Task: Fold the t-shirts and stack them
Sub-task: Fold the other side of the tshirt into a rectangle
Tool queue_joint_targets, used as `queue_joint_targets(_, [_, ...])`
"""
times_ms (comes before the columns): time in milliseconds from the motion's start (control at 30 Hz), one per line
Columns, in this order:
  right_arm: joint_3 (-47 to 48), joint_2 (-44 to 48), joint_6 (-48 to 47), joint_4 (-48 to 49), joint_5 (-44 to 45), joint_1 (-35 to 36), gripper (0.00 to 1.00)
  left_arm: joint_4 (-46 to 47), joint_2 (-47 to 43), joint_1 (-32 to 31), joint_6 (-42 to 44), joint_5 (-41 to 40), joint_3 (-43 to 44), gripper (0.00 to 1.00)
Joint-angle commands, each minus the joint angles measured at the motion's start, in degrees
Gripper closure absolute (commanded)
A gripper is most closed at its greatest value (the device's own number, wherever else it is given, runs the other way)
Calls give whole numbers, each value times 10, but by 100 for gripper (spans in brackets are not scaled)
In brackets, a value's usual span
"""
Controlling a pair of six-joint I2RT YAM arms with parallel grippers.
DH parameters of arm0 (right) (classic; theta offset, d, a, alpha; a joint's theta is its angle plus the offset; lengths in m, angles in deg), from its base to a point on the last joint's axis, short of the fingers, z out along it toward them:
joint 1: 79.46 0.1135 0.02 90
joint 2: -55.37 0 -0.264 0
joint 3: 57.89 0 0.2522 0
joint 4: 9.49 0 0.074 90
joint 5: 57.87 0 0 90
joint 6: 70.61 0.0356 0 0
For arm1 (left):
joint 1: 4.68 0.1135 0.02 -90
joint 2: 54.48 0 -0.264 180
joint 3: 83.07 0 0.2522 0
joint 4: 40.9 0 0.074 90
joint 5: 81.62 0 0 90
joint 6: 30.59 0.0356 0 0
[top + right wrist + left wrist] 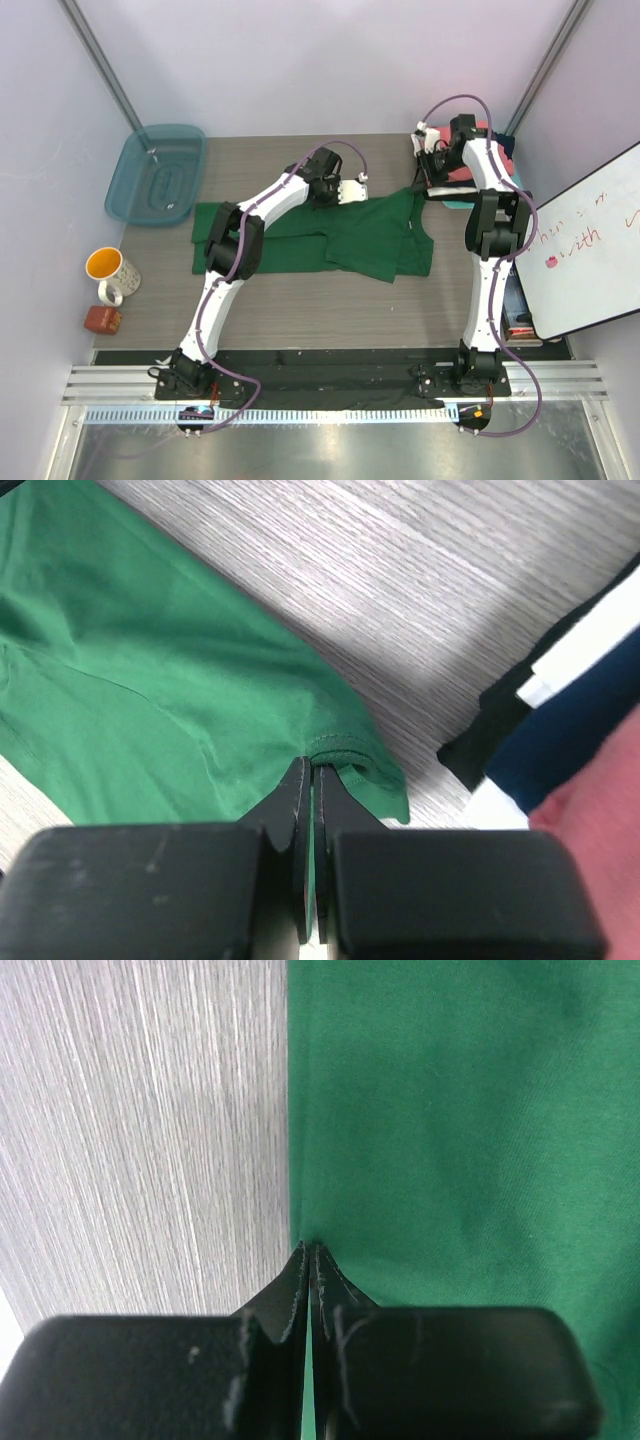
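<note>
A dark green t-shirt (340,238) lies partly folded across the middle of the grey table. My left gripper (352,190) is at its far edge; in the left wrist view (310,1247) its jaws are shut on the green cloth (450,1120). My right gripper (430,178) is at the shirt's far right corner; in the right wrist view (313,765) its jaws are shut on the hemmed corner (345,750). A stack of folded shirts (470,165), coral-pink on top, sits at the far right, with navy (570,715), white and black layers showing.
A translucent teal plastic tub (158,173) stands at the far left. An orange-lined mug (108,270) and a small red-brown object (102,319) sit at the left edge. A whiteboard (585,245) leans at the right. Walls close in the back and sides.
</note>
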Motion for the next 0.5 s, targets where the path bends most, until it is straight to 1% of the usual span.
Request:
queue_joint_targets(0, [30,43,-25,-35,1,-3,99,19,3,-1,-8,-7,-3,100])
queue_joint_targets(133, [27,45,-60,-60,19,-3,99,19,2,-2,-9,-15,-6,100])
queue_joint_targets(267, [21,42,-117,-92,36,-4,99,19,-1,-4,-8,-27,-9,100])
queue_joint_targets(400, [10,38,-153,-127,55,-3,99,19,-2,-5,-10,-33,-10,100])
queue_joint_targets(467, [0,41,-163,-129,69,-3,99,18,-4,-5,-9,-34,-10,100])
